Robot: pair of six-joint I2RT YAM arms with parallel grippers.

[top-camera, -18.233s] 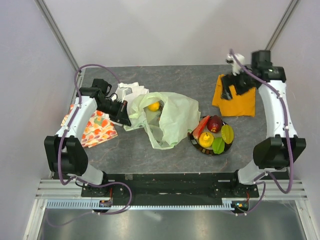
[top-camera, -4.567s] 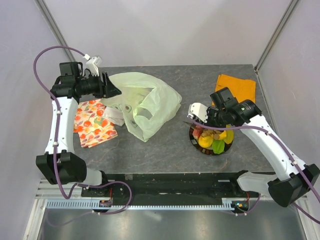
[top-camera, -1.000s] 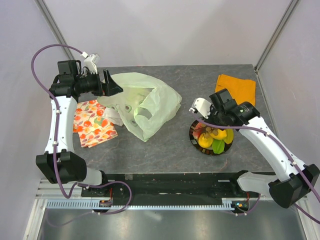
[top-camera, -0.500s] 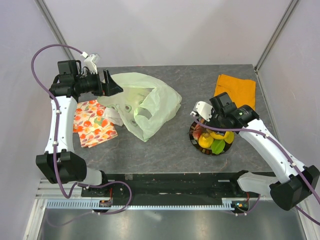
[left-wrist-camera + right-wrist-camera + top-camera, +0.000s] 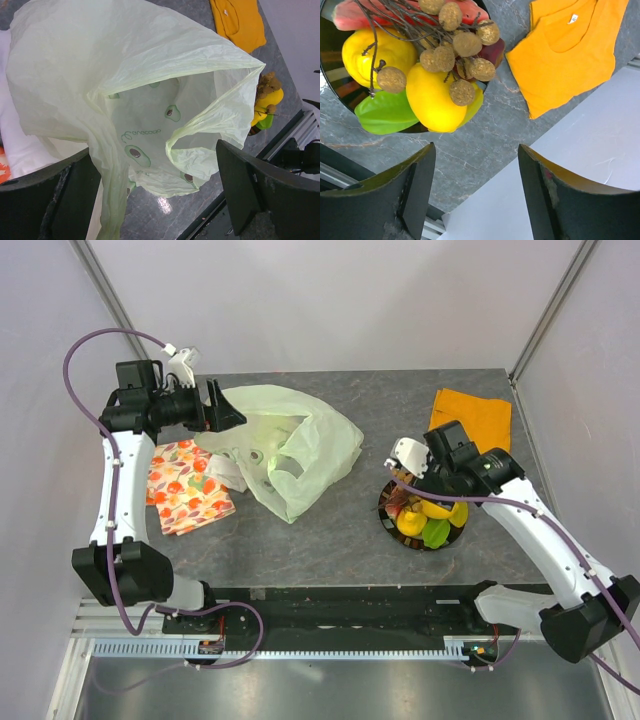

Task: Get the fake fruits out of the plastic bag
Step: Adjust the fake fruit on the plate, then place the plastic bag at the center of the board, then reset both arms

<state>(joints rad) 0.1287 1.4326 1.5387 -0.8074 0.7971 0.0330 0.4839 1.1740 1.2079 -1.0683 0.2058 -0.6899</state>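
Thin translucent crinkled plastic bag (image 5: 75, 65) (faint print); glossy smooth fake fruits (image 5: 435, 95).

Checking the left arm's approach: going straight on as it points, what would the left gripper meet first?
The left gripper, jaws open, would likely first meet the pale green plastic bag, near its open mouth; the gap to it is unclear.

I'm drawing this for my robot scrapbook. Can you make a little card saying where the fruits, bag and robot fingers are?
fake fruits: piled on the dark plate, brown longan-like bunch on top
plastic bag: on the table, mouth open, no fruit seen inside
left fingers: open, facing the bag's mouth
right fingers: open, above the plate, holding nothing
orange cloth: flat beside the plate
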